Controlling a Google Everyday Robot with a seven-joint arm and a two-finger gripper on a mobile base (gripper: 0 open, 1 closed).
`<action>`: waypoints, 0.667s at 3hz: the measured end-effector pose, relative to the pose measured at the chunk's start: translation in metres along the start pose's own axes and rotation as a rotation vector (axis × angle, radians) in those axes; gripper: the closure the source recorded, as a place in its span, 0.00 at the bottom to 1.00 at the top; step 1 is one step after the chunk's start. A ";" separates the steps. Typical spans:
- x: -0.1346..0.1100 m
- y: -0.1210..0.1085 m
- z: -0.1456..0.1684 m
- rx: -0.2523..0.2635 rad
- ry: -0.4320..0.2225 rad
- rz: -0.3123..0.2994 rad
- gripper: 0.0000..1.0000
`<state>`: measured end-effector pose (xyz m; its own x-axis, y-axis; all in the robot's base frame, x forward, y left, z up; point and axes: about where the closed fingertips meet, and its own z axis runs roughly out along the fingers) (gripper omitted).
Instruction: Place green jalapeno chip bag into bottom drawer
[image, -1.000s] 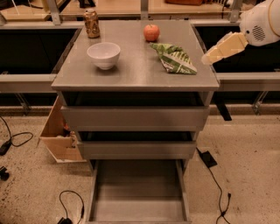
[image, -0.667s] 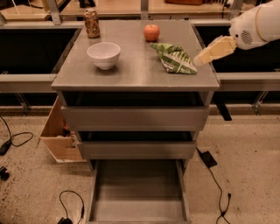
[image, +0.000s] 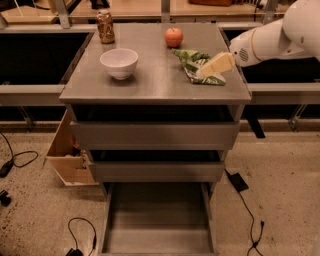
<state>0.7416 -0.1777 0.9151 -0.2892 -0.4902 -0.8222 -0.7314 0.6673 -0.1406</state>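
Observation:
The green jalapeno chip bag (image: 194, 63) lies crumpled on the right side of the grey cabinet top (image: 155, 82), near the right edge. My gripper (image: 204, 72) reaches in from the right on a white arm, its pale fingertips over the bag's right end. The bottom drawer (image: 157, 220) is pulled out at the cabinet's foot, its flat grey floor bare.
A white bowl (image: 119, 62), a brown can (image: 105, 26) and a red apple (image: 173, 37) stand on the cabinet top. Two grey drawers (image: 155, 135) above the bottom one stand slightly out. A cardboard box (image: 70, 155) sits left of the cabinet. Cables lie on the floor.
My gripper has moved left and down from beyond the cabinet's right edge onto the chip bag's right end. The bag has not moved.

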 end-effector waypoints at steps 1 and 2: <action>0.005 -0.006 0.036 -0.036 -0.021 0.022 0.00; 0.007 -0.010 0.065 -0.070 -0.031 0.026 0.18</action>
<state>0.7869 -0.1509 0.8749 -0.2902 -0.4545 -0.8422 -0.7655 0.6384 -0.0808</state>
